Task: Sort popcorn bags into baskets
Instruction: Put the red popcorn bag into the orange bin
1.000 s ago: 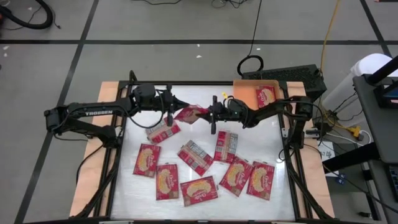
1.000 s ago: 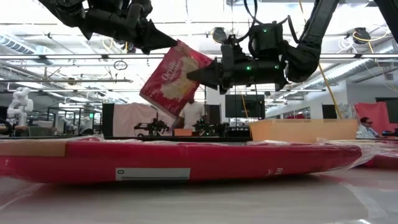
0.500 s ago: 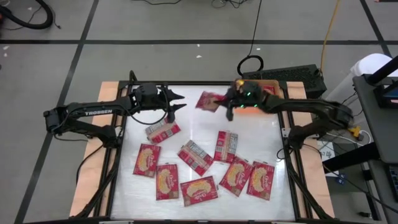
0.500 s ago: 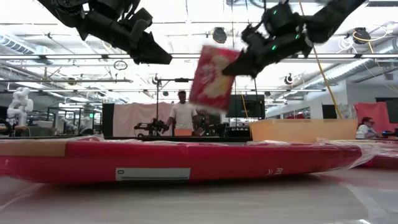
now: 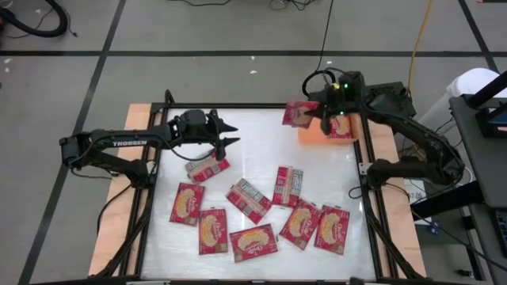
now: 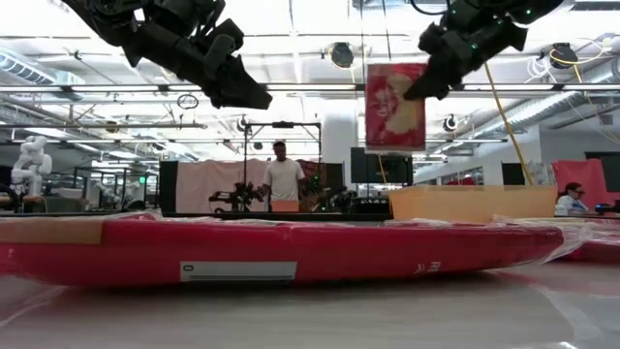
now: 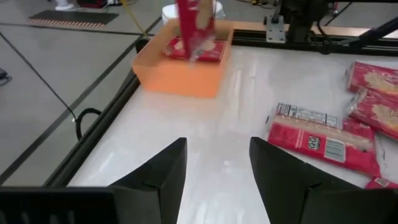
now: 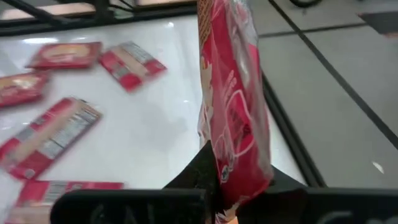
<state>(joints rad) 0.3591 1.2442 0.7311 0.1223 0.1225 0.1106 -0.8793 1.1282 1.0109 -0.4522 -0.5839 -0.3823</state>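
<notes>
Right gripper (image 5: 322, 115) is pinching a popcorn bag (image 5: 300, 113) by one edge, hanging it in the air just beside the orange tray (image 5: 310, 134) at the table's far right corner. One packet (image 5: 342, 127) is already lying in that tray, possibly more under it. Left gripper (image 5: 230, 134) is hovering with its fingers spread and holding nothing, above the far-left part of the white table (image 5: 253, 162), where eight more packets (image 5: 253, 241) are lying scattered.

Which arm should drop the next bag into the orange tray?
Right. Its pincer is shut on a popcorn bag at the orange tray. The left pincer is open, empty, farther off.
</notes>
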